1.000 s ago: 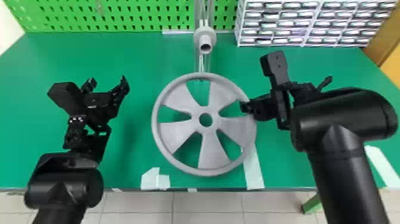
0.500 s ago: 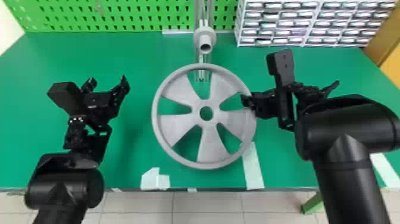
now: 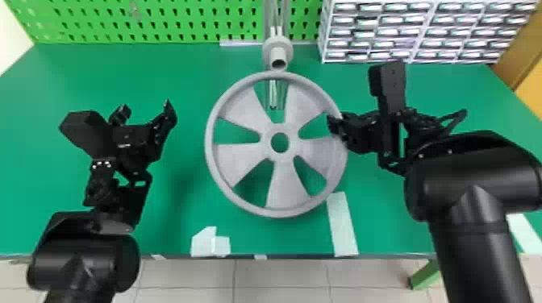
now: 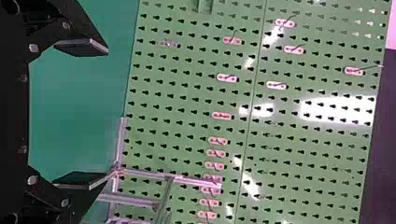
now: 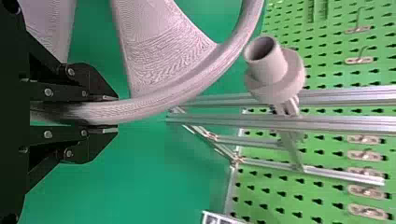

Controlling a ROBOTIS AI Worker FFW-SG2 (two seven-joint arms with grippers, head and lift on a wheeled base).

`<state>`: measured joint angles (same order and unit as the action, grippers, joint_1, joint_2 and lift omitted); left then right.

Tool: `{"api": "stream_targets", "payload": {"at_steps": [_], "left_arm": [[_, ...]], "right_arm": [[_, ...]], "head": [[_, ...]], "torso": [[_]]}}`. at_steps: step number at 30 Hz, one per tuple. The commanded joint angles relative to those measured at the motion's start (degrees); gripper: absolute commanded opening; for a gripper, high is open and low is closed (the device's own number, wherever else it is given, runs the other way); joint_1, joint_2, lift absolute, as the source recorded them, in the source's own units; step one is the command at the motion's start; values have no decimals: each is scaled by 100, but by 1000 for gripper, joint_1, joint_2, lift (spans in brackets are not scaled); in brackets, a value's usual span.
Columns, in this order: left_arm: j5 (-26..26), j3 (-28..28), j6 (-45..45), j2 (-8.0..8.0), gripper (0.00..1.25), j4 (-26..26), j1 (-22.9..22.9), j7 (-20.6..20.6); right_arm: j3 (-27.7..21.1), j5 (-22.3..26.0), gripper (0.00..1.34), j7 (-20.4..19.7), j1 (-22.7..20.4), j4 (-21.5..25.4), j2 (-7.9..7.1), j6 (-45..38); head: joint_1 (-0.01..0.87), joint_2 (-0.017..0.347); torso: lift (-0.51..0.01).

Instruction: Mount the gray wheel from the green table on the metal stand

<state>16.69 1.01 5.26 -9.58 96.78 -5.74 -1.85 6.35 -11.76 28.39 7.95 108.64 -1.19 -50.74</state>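
Starting at far left, can see the left gripper (image 3: 146,108) over the green table (image 3: 193,72), to the left of the gray wheel (image 3: 238,161) and well apart from it. In the left wrist view, can make out its 2 fingers (image 4: 81,48) spread wide, with green tabletop behind the gap and the pegboard (image 4: 187,93) beyond. Moving right, can pick out a pale patch of tape (image 3: 209,243) near the table's front edge.

At middle, can see the wheel with its 5 broad spokes and round hub hole facing the head camera. Just behind its top rim, can find the metal stand (image 3: 275,20) with a gray tube (image 3: 278,54) pointing forward. Through the gap between the 2 upper spokes, can spot the lower part of the stand. In the right wrist view, can tell rim and tube apart, with visible space between. Below the wheel's lower right rim, can see a long pale strip (image 3: 342,225) on the table.

Farther right, can find the right gripper (image 3: 332,125) at the wheel's right side. In the right wrist view, can see its 2 fingers (image 5: 100,91) closed narrow around the rim, with 1 finger inside it and 1 outside it, and the rest of the wheel reaching out past the fingertips. Behind, toward the right, can see a white rack of small drawers (image 3: 433,24) against the pegboard.
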Motion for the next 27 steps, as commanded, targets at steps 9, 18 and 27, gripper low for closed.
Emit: {"api": "stream_targets", "payload": {"at_steps": [9, 18, 27], "left_arm": [[10, 75, -298, 0, 920, 614, -445, -184], [1, 250, -307, 0, 908, 983, -735, -360], [54, 321, -307, 0, 907, 1018, -761, -404]], "right_arm": [[-107, 270, 275, -475, -338, 0, 5, 1278], [-134, 323, 264, -888, -575, -27, 14, 2121], [-72, 429, 245, -1547, -786, -378, 124, 3325]], "head": [[868, 52], [868, 52], [868, 52]], "torso": [[-93], [-93], [-93]]}}
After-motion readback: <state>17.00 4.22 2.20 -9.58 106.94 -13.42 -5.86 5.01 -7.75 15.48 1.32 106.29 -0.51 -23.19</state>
